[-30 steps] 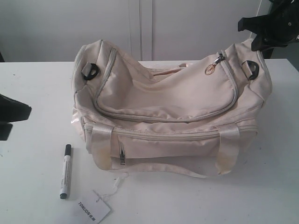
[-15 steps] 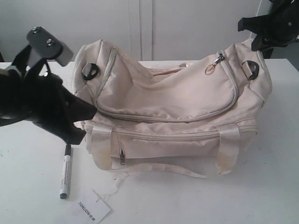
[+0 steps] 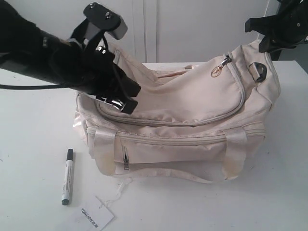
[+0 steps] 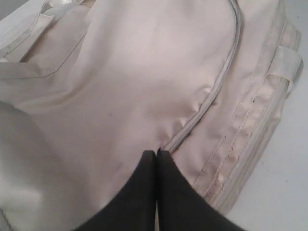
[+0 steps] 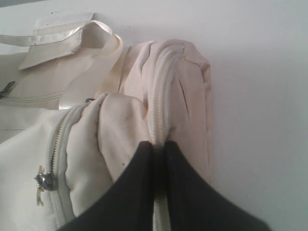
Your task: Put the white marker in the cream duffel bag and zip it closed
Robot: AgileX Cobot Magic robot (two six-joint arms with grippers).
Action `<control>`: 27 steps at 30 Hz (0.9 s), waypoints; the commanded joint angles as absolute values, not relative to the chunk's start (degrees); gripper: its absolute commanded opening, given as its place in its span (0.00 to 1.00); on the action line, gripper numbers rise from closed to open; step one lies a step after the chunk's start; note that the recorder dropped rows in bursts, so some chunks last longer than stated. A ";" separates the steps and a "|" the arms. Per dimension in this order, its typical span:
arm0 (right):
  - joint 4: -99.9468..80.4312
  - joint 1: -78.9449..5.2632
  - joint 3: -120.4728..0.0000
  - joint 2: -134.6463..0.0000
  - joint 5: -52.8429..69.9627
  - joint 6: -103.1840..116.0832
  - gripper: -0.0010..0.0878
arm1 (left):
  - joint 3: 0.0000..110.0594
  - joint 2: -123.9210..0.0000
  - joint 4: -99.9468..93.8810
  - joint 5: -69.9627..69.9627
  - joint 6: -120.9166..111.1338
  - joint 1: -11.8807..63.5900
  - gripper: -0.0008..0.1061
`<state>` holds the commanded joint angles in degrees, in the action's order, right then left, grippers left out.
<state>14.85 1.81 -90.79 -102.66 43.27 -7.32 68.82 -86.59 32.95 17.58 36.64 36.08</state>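
Exterior view: marker [image 3: 67, 176] lies on the worktop [image 3: 33, 139] at front left, near the cream bag [image 3: 192, 103] but apart. Left hand [image 4: 156, 154], fingers pressed together, hovers above the bag. Right hand [image 5: 157, 144] pinches the bag's right end seam.

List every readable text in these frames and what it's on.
"TONLION": on the white paper tag lying in front of the cream duffel bag.
Print on the white marker barrel: too small to read.
Nothing else legible in any view.
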 joint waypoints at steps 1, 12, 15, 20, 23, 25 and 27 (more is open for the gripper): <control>14.85 1.81 -90.79 -102.66 43.27 -7.32 0.01 | 69.92 -87.63 32.95 17.58 36.33 36.08 0.01; 14.85 1.81 -90.79 -102.66 43.19 -7.32 0.01 | 79.96 -96.14 36.34 20.76 36.05 36.08 0.01; 14.85 1.81 -90.79 -102.66 43.19 -7.32 0.01 | 81.85 -97.48 36.56 21.18 36.05 36.08 0.01; 14.85 1.81 -90.79 -102.66 43.19 -7.32 0.01 | 83.93 -100.03 38.22 19.91 36.05 36.08 0.01; 16.37 1.81 -90.79 -102.66 43.47 -7.32 0.01 | 84.74 -101.65 39.98 18.28 36.86 36.08 0.01; 18.28 1.81 -90.79 -102.66 43.89 -7.32 0.01 | 85.80 -102.88 40.85 18.24 38.34 36.08 0.01; 19.81 1.81 -90.79 -102.66 44.77 -7.32 0.01 | 87.04 -104.19 41.25 18.93 40.94 36.08 0.01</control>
